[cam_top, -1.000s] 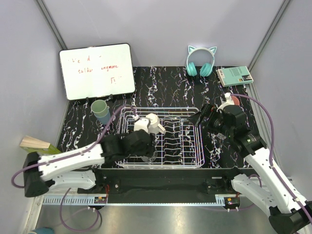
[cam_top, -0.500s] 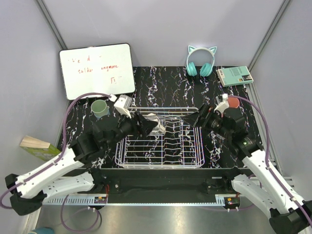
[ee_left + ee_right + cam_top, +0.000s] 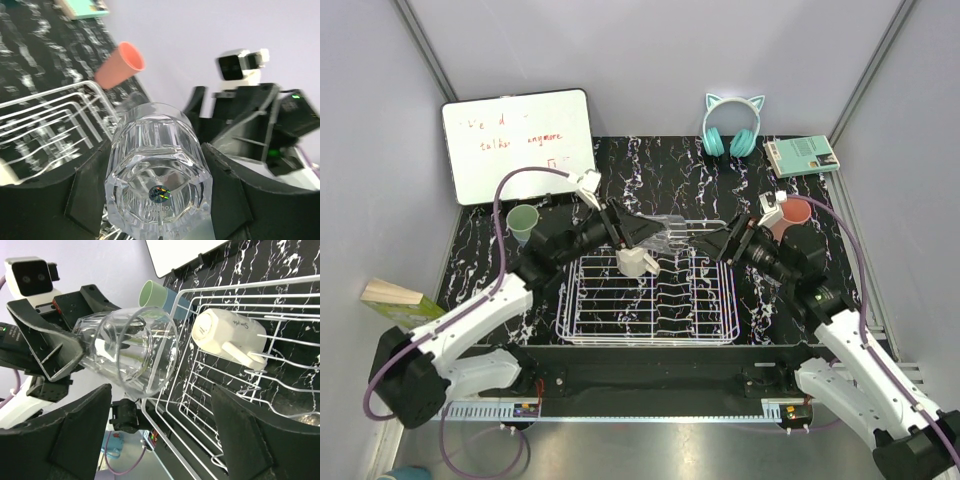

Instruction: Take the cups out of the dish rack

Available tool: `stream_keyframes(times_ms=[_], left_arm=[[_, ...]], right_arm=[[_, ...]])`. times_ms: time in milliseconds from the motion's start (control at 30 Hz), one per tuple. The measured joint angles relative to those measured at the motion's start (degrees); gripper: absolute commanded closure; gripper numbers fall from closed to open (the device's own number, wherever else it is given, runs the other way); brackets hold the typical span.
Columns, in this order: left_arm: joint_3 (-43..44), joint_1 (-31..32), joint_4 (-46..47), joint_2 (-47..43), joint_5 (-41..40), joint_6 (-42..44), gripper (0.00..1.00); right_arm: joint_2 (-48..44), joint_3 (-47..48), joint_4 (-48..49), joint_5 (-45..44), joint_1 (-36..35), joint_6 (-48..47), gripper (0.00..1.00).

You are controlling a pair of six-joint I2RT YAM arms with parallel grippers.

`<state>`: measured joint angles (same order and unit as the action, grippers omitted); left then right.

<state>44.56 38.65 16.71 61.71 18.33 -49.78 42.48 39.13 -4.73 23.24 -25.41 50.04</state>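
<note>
My left gripper (image 3: 642, 232) is shut on a clear glass (image 3: 667, 231), which lies sideways in the air over the far edge of the white wire dish rack (image 3: 650, 335). In the left wrist view the glass (image 3: 157, 165) fills the space between both fingers, base toward the camera. Just right of the glass's open mouth, my right gripper (image 3: 733, 243) is open and holds nothing. From the right wrist, the glass (image 3: 131, 352) hangs ahead of the fingers. A cream mug (image 3: 638, 262) lies inside the rack. A pale green cup (image 3: 523, 219) stands left of the rack and a pink cup (image 3: 793, 211) to its right.
A whiteboard (image 3: 520, 145) leans at the back left. Teal cat-ear headphones (image 3: 732, 126) and a green book (image 3: 802, 155) lie at the back right. A small box (image 3: 394, 296) sits at the left table edge.
The left arm has lifted the clear glass out of the rack's near left part and carried it up toward the right gripper. The right gripper has edged left toward it.
</note>
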Motion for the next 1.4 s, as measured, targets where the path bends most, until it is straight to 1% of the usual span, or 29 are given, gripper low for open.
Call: stream_keyframes(times_ms=[100,300,400,433,500,533,633,667,733,867,900,967,1000,1133,1400], left_arm=[[-0.55,-0.15,5.86,2.82,3.23,-2.91,1.0],[-1.27,-0.26,11.61,4.83,5.86,-5.79,1.0],[-1.4,-0.42,12.94,5.35,6.1,-6.27,1.0],[-1.57,-0.44,13.44,5.55,6.14,-6.4,1.0],[-1.64,-0.48,13.49,6.1,6.27,-6.67,1.0],[-1.64,-0.48,13.55,6.49,6.36,-6.84,1.0],[-1.64,-0.48,14.05,7.85,6.91,-7.32,1.0],[-1.64,-0.48,14.43,8.33,7.19,-7.48,1.0],[-1.64,-0.46,15.39,9.4,7.85,-8.0,1.0],[-1.7,-0.85,17.59,11.04,8.83,-9.29,1.0],[-1.86,-1.11,18.14,11.19,8.85,-9.68,1.0],[-1.99,-1.62,18.93,11.32,8.9,-10.29,1.0],[-1.99,-1.73,19.08,11.32,8.85,-10.29,1.0],[-2.01,-1.97,19.45,11.26,8.83,-10.27,1.0],[-2.12,-1.73,18.93,9.81,8.66,-10.23,1.0]], right_arm=[[0.7,-0.72,1.62,0.61,-0.07,0.87,0.18],[1.25,-0.81,5.92,2.08,-0.46,1.64,0.25],[2.49,-0.79,8.39,2.82,-0.87,1.97,0.31],[3.04,-0.74,9.09,2.93,-1.14,2.12,0.35],[4.35,-0.5,10.43,3.06,-1.97,2.43,0.39],[5.09,-0.37,11.28,3.17,-2.49,2.56,0.44],[7.3,0.13,13.09,3.15,-4.57,2.71,0.49],[8.33,0.44,13.49,2.91,-5.84,2.73,0.52],[9.84,0.87,14.01,2.73,-7.67,2.47,0.52],[12.31,1.2,14.97,1.05,-10.45,2.38,0.59],[12.74,1.27,15.39,0.46,-10.75,2.4,0.63],[13.33,1.51,16.06,-0.55,-11.34,2.49,0.67],[13.57,1.66,16.31,-1.2,-11.67,2.49,0.71],[13.68,1.68,16.85,-2.67,-12.37,2.49,0.77],[12.26,1.66,16.76,-4.79,-13.64,2.29,0.81]])
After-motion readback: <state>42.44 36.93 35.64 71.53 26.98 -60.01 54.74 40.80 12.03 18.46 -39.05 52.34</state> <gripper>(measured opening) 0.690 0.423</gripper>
